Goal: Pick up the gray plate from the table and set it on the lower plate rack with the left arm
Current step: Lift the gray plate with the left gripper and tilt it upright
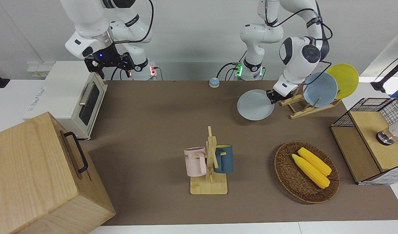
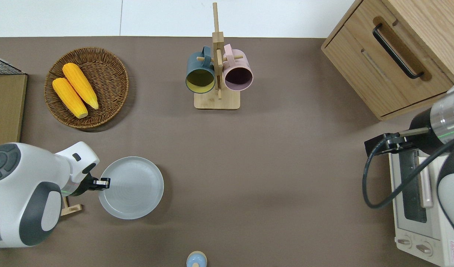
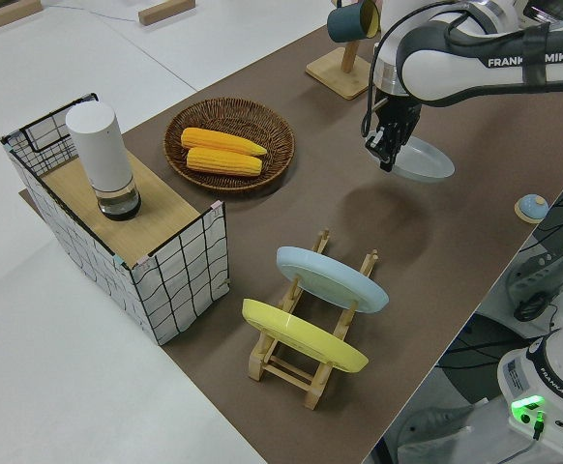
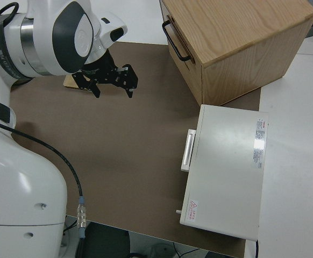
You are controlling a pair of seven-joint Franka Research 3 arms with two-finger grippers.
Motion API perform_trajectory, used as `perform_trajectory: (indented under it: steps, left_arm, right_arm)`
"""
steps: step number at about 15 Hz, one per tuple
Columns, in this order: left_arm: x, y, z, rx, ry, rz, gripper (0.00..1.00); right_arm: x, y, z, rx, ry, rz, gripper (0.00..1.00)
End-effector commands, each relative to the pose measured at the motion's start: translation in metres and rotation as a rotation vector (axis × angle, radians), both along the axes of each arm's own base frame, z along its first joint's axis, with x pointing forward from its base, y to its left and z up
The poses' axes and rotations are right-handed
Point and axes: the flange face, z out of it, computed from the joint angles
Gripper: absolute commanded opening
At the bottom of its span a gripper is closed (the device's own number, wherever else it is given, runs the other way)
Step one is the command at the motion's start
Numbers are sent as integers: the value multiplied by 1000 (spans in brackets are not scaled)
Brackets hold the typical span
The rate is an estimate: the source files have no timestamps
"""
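Note:
The gray plate point(image 1: 255, 105) hangs tilted a little above the brown mat, its shadow under it; it also shows in the overhead view point(image 2: 132, 189) and the left side view point(image 3: 425, 159). My left gripper point(image 1: 272, 96) is shut on the plate's rim at the rack side, as the overhead view point(image 2: 102, 182) shows too. The lower plate rack point(image 1: 308, 110) stands beside it, toward the left arm's end of the table. It holds a sky-blue plate point(image 1: 320, 89) and a yellow plate point(image 1: 343, 79); the pegs at its end toward the gray plate hold nothing. My right arm is parked, its gripper point(image 4: 113, 80) open.
A mug stand point(image 1: 209, 187) with a pink and a blue mug stands mid-table. A wicker basket point(image 1: 285, 175) with two corn cobs and a wire crate point(image 1: 368, 107) are at the left arm's end. A toaster oven point(image 1: 75, 97) and a wooden cabinet point(image 1: 39, 175) are at the right arm's end.

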Motion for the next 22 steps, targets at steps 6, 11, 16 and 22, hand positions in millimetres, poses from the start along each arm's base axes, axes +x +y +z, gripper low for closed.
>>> perform_trajectory:
  steps: [6,11,16,22]
  left_arm:
    - [9,3,81,10,58,16,0]
    - [7,15,97,142,93,80,0]
    - [3,31,101,411,126,47,0]
    - [15,56,79,712,190,-13,0]
  right_arm:
    - [-2,-3,4,-9,-1,-16,983]
    - [-2,-2,3,-8,2,-14,983]
    - [-2,-2,4,-8,0,-14,983]
    - [-2,-2,4,-8,0,-14,983]
